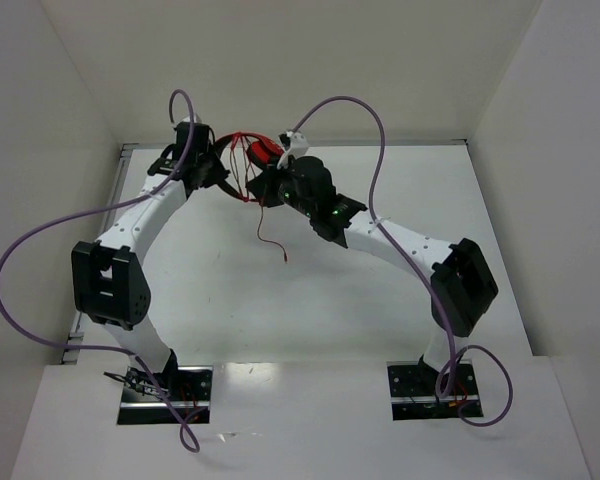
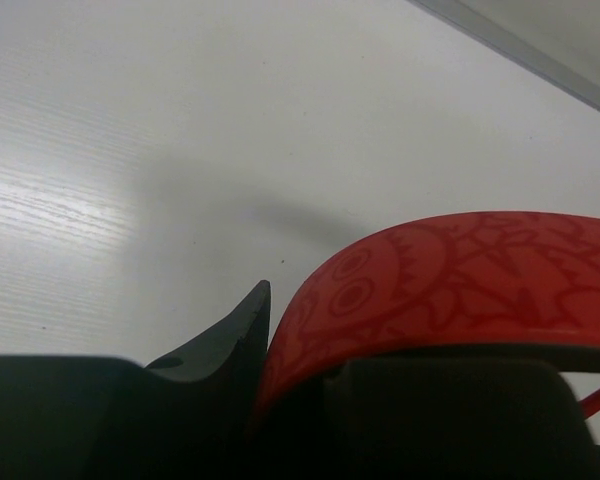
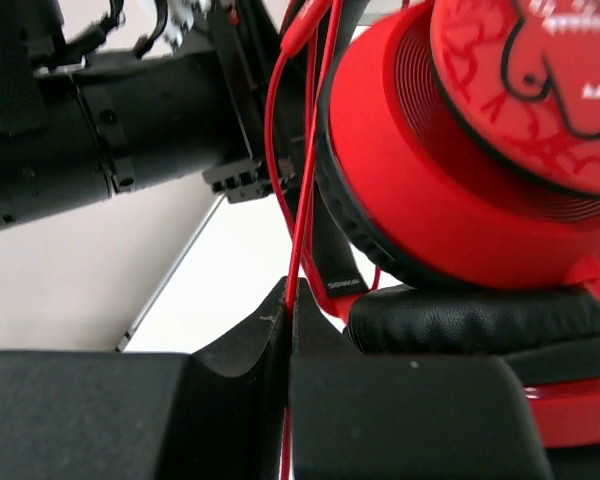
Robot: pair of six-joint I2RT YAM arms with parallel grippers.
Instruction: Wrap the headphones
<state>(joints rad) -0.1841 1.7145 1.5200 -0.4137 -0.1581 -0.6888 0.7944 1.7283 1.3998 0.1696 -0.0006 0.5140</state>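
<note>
Over table (image 1: 230, 300) far edge: headphones (image 1: 263, 152) up in air between both claws.
Back wall (image 1: 280, 60) close behind, open room only on near side. Band (image 2: 460, 270) long axis left-right, left claw (image 1: 202, 165) nearer it and touching; only one finger showing, grip cannot tell. Cup (image 3: 460, 170) just above right claw (image 3: 285, 310). Right claw pressed together, pinching cord (image 3: 298, 200). Loose cord end hanging toward table, below right claw, free for winding.

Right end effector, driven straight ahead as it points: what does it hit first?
Probably the headphones: their cup sits just beyond the right end effector, shut on the cord. The left end effector is close too; depth unclear.
</note>
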